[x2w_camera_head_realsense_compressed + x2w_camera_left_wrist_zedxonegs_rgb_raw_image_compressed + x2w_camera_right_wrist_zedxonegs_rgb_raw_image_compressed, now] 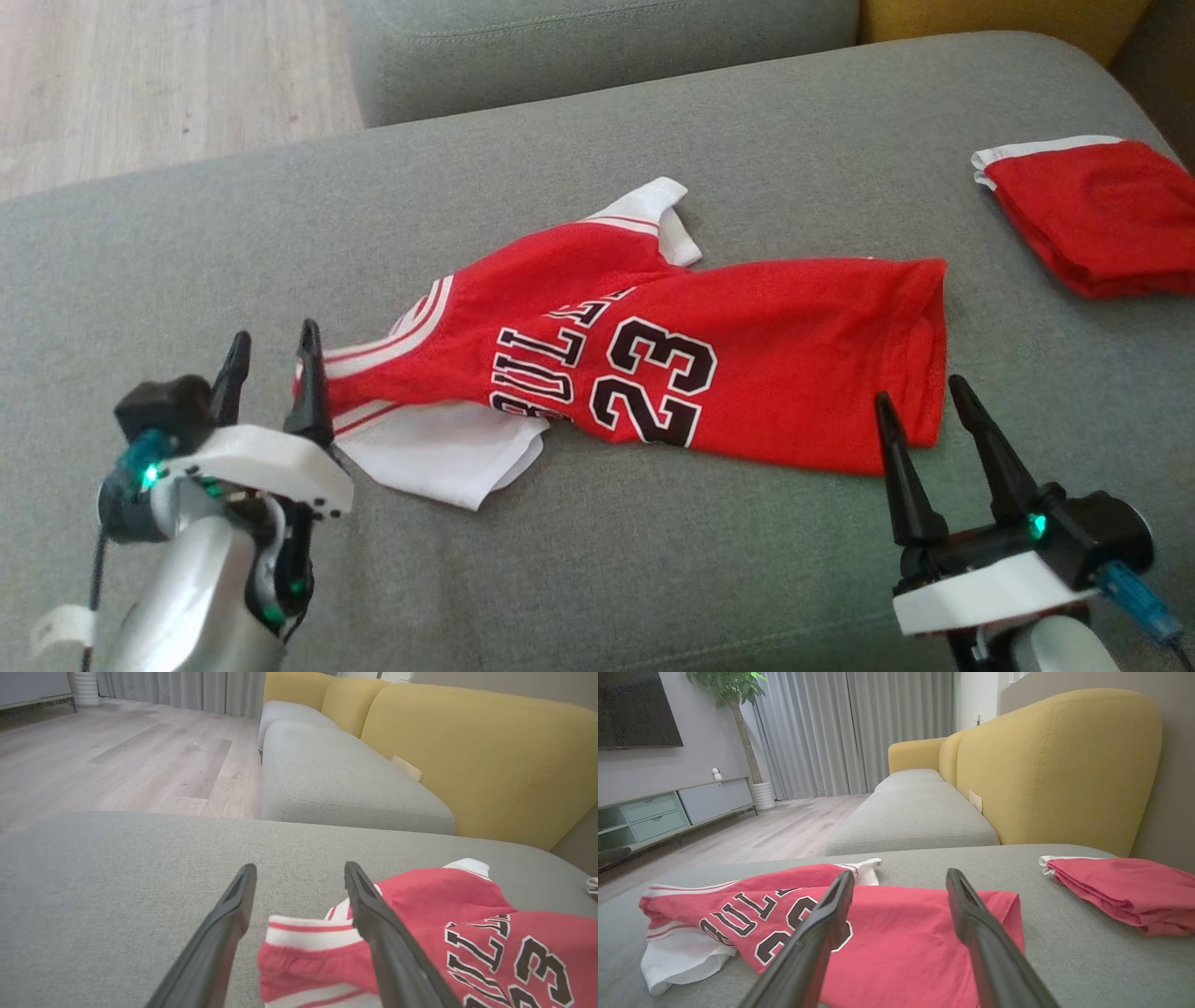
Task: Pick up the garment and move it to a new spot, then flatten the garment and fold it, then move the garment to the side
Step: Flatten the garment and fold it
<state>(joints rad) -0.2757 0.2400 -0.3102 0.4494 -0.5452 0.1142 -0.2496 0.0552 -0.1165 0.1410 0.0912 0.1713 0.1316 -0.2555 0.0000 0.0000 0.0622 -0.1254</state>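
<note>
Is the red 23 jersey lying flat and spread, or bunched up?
Bunched, not flat. The jersey lies twisted on the grey cushion; its lettering is creased over, and a white sleeve sticks out beneath.

Grey sofa cushion (653, 579) carries a red jersey (766, 373), rumpled, at centre. A folded red garment (1102, 215), maybe shorts, lies at 2 o'clock, well apart from it.
</note>
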